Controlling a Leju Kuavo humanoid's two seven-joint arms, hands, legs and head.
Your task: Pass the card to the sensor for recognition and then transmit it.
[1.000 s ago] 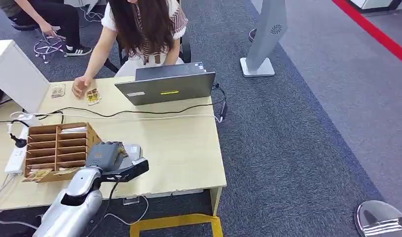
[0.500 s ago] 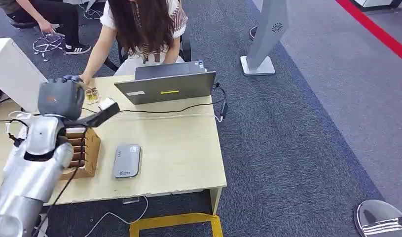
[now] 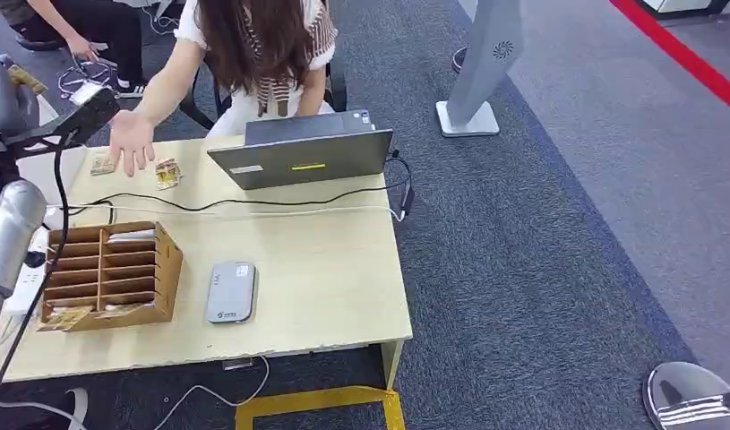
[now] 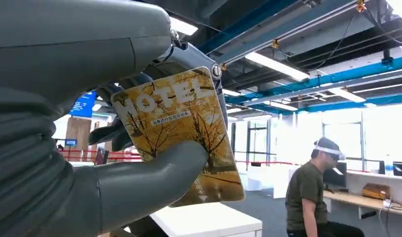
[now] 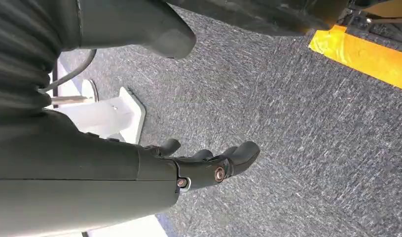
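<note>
Left wrist view shows my thumb (image 4: 154,170) pressing the card (image 4: 181,133) against my darker fingers, so my left hand (image 3: 4,94) grips it; half a second ago that hand hung over the tabletop's far left corner, now it is raised beyond the left edge; the sensor (image 3: 231,291) lies bare near the front edge; a person's hand (image 3: 131,141) reaches toward me, so the handover looks next; my right hand (image 5: 208,163) hangs empty, fingers loosely curled.

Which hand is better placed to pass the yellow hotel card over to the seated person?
Left. The left hand already pinches the yellow hotel card, raised near the person's outstretched hand. The right hand hangs over the grey carpet, holding nothing.
</note>
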